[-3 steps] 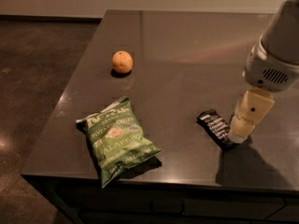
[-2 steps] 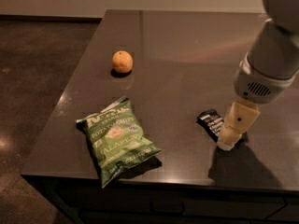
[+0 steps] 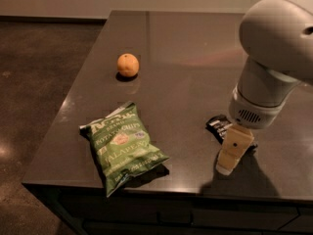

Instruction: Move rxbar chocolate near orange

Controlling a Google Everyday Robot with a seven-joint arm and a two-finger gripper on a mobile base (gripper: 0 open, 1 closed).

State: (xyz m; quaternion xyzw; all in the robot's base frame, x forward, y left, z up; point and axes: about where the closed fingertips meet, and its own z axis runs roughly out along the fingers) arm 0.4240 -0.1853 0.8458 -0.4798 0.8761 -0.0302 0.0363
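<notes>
Gripper (image 3: 228,158) low over the table's (image 3: 186,58) near right part, overlapping the right end of the rxbar chocolate (image 3: 218,126). Its opening cannot be told; it has no hold on the bar. Bar lies near the front edge. Bare tabletop separates it from the orange (image 3: 127,65), well apart at far left. Green chip bag (image 3: 122,146) sits at the front-left edge.
</notes>
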